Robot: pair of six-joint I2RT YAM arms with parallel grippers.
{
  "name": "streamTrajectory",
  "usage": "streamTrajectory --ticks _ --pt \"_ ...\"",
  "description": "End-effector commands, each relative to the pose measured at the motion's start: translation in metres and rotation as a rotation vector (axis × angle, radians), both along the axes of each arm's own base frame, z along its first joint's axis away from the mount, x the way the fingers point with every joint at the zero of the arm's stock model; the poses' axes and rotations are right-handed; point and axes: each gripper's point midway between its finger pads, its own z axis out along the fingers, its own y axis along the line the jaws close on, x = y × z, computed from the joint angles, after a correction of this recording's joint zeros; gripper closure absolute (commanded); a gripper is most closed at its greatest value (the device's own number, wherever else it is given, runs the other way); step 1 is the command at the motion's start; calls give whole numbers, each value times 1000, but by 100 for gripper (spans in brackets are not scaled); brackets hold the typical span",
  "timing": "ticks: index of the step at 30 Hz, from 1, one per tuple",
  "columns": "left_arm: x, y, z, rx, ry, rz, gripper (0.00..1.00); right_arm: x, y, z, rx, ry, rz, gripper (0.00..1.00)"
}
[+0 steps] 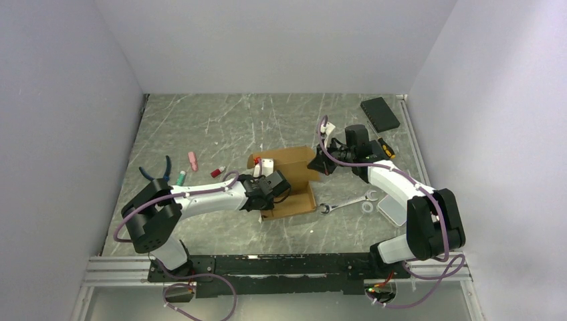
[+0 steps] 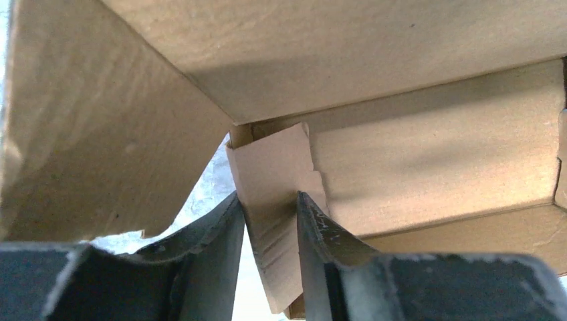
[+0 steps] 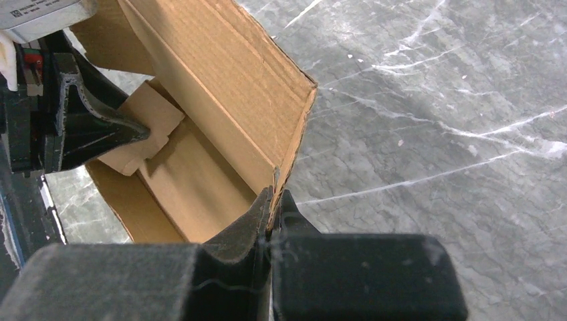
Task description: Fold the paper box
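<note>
The paper box [image 1: 292, 175] is brown cardboard, half formed, lying mid-table with its walls standing. My left gripper [image 1: 266, 182] is at its left end. In the left wrist view the gripper [image 2: 267, 195] is open, with a small creased flap [image 2: 271, 167] standing slanted in the gap between the fingers [image 2: 220, 241]. My right gripper [image 1: 321, 162] is at the box's right end. In the right wrist view it [image 3: 273, 194] is shut on the edge of an upright wall [image 3: 220, 93]. The left arm's finger [image 3: 100, 127] shows there against the flap [image 3: 150, 110].
A black flat pad [image 1: 380, 114] lies at the back right. A wrench [image 1: 346, 202], a white ring [image 1: 367, 206] and a clear plastic case [image 1: 393, 210] lie right of the box. Blue-handled pliers [image 1: 157, 170] and small pink [image 1: 193, 160], red [image 1: 218, 172] and green [image 1: 181, 178] items lie to the left.
</note>
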Motion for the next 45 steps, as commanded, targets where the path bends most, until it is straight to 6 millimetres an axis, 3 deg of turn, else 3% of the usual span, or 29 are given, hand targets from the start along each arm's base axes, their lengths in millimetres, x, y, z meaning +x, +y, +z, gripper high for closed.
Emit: streamTrajectory --ticks 1,9,13,15,16,23,24,26,29,40,45 --pt "10 -3 13 -10 -62 7 59 4 10 24 40 -63 38 100" --pt "11 -3 0 50 -34 8 61 4 10 25 41 -65 38 100" --pt "9 1 -9 81 -14 10 77 4 10 25 40 -64 38 100" --pt "9 2 -11 92 -12 7 98 4 10 25 41 -65 39 100" --pt "9 4 -11 102 -16 9 100 4 11 25 40 -65 39 100" --pt "16 11 -2 210 -67 8 100 4 10 24 38 -63 38 100" --pt "16 10 -2 207 -65 2 99 4 11 24 38 -62 39 100" --pt "16 5 1 182 -70 -10 80 3 11 24 40 -62 40 100" --pt "14 -1 9 122 -83 -21 67 3 11 25 41 -64 40 100" --pt "10 -11 33 -29 -118 -48 56 3 11 25 41 -62 42 100" --pt "5 -11 29 -34 -102 -65 53 3 11 25 41 -63 42 100"
